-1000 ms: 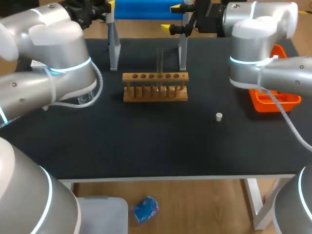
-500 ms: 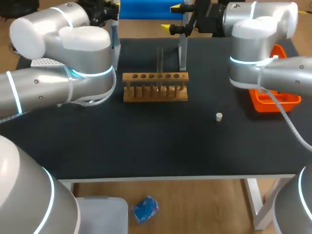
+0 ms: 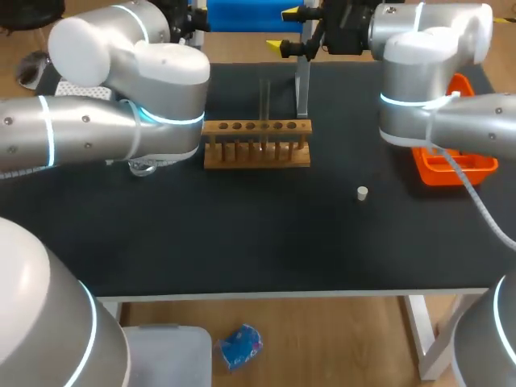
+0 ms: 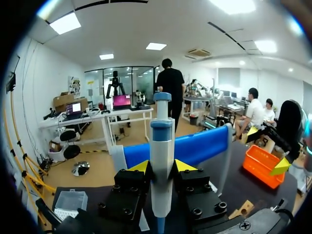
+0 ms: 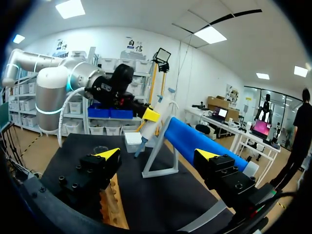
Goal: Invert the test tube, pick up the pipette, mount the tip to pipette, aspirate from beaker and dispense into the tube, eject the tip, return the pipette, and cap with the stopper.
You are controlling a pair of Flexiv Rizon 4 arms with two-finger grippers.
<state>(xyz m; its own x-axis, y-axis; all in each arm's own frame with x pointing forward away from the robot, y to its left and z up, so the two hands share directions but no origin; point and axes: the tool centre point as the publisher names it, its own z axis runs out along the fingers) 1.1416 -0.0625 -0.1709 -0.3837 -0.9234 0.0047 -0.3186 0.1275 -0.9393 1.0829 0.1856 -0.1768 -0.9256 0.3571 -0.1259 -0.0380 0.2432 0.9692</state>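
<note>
My left gripper (image 4: 162,167) is shut on the white and blue pipette (image 4: 162,141), which stands upright between its yellow tips in front of the blue bar of the pipette stand (image 4: 200,146). In the head view that gripper (image 3: 193,14) is at the table's back edge, left of the stand. My right gripper (image 5: 158,161) is open and holds nothing; it hovers at the stand's right end (image 3: 294,28). A clear test tube (image 3: 264,103) stands upright in the wooden rack (image 3: 256,143). The small white stopper (image 3: 363,193) lies on the mat. The beaker (image 3: 143,168) peeks out under my left arm.
An orange tray (image 3: 451,165) sits at the right edge, partly behind my right arm. A white tip box (image 4: 68,200) stands at the back left. The stand's grey leg (image 3: 302,89) rises just behind the rack. My bulky left arm (image 3: 121,121) overhangs the table's left third.
My left arm has swung to the right along the back of the table with the pipette, its elbow now close beside the rack. The right arm has kept still.
</note>
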